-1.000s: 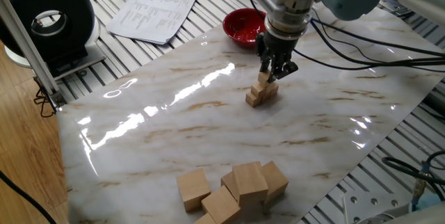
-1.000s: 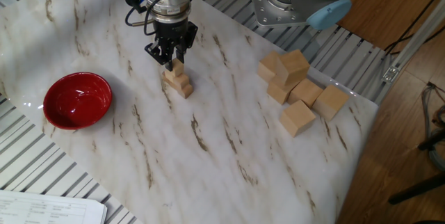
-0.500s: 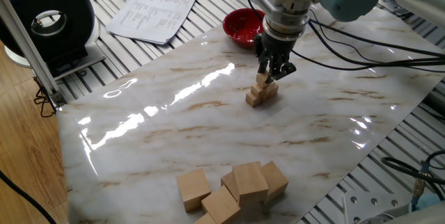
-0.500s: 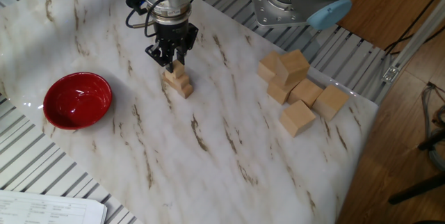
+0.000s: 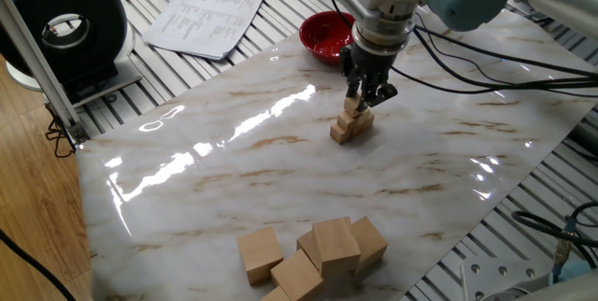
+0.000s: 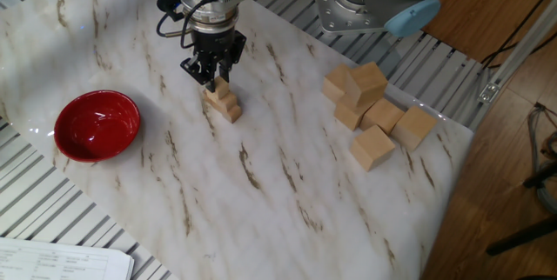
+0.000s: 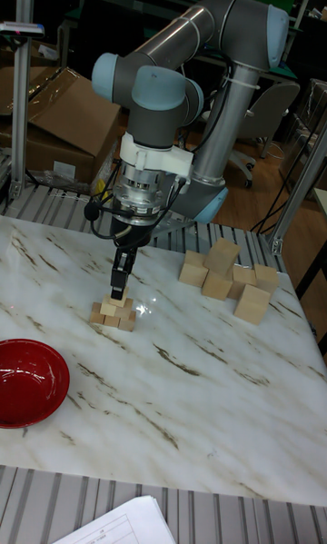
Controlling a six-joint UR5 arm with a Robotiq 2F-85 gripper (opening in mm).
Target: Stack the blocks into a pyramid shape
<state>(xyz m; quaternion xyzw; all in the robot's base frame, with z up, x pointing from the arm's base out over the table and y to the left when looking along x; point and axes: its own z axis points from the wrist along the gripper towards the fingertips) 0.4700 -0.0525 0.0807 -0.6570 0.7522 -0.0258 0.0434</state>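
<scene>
The tool (image 5: 366,101) is sitting over the small stacked blocks (image 5: 351,123) on the bench (image 5: 280,170); whether clamped, unclear; no writing legible.

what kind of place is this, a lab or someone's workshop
Most likely a robotics lab or test cell. An industrial arm is mounted at a marble-patterned table framed by slotted aluminium rails, and cardboard boxes and an office chair stand behind it.
</scene>
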